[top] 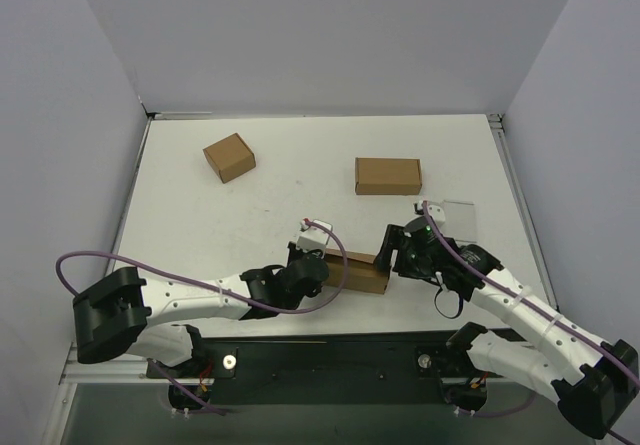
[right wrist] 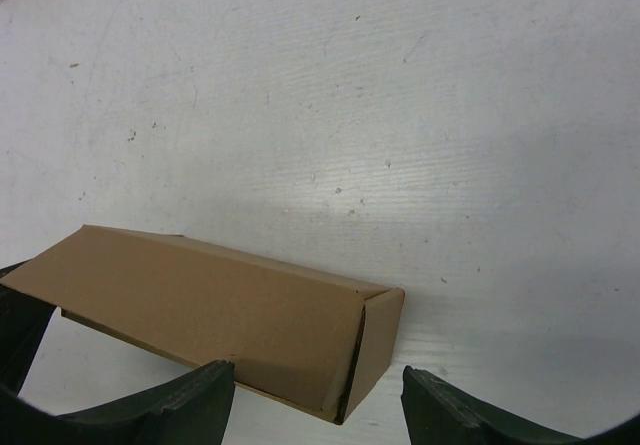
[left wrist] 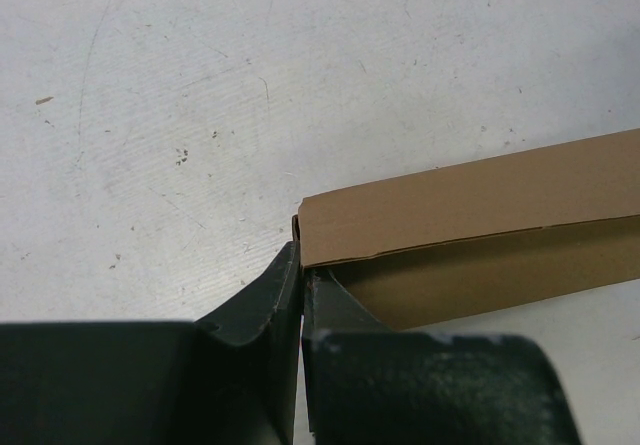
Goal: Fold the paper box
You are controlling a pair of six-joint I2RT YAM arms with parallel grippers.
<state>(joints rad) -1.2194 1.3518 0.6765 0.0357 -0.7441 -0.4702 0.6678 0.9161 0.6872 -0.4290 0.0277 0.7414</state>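
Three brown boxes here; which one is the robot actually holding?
The long paper box nearest the arm bases; the left jaws pinch its end. The squarish carton and closed oblong box sit untouched farther back.

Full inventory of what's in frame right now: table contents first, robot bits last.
paper box: 1, brown, near edge, between the arms, partly folded
squarish carton: 1, brown, far left
closed oblong box: 1, brown, far, right of centre
flat case: 1, pale grey, right, partly behind right arm
table: 1, white, scuffed
cables: 2, purple, one along each arm
left pincer: 1, dark, shut on the paper box's end
right pincer: 1, dark, open, astride the box's other end
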